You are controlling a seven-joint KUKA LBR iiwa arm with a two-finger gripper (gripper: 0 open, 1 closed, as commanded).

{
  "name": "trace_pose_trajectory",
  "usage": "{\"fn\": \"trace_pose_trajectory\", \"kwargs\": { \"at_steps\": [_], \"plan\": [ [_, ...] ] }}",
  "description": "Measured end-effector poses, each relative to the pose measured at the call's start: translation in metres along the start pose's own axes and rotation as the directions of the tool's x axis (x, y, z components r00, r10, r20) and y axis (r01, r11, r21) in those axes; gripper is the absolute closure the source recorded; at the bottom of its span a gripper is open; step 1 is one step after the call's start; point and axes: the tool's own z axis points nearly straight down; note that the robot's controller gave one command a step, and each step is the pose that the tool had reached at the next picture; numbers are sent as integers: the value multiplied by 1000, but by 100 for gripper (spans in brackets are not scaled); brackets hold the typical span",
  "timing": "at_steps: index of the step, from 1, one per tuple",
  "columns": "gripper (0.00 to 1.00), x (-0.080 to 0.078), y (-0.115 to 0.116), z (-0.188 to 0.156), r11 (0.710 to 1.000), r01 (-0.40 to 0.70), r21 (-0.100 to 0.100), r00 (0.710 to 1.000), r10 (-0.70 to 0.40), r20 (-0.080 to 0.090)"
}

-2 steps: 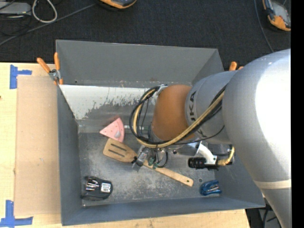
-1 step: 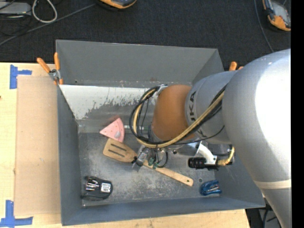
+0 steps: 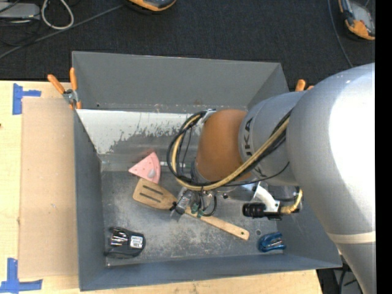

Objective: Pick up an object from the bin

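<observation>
Along the bin's [image 3: 184,84] near edge lie a black gadget [image 3: 125,241] in the left corner and a blue clip [image 3: 270,243] toward the right. Mid-floor, my fingers [image 3: 182,206] hang over the neck of the wooden slotted spatula [image 3: 156,196]; open or closed, I cannot tell. It looks light, stiff and dry, and I'd take it across the narrow handle. A pink wedge [image 3: 147,167] lies just beyond the blade, below the sloping far wall. The floor to the left is open.
</observation>
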Motion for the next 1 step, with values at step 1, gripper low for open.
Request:
{"fn": "trace_pose_trajectory", "kwargs": {
  "at_steps": [1],
  "plan": [
    [100,2,-2,-19,1000,0,5,1000,0,-7]
  ]
}}
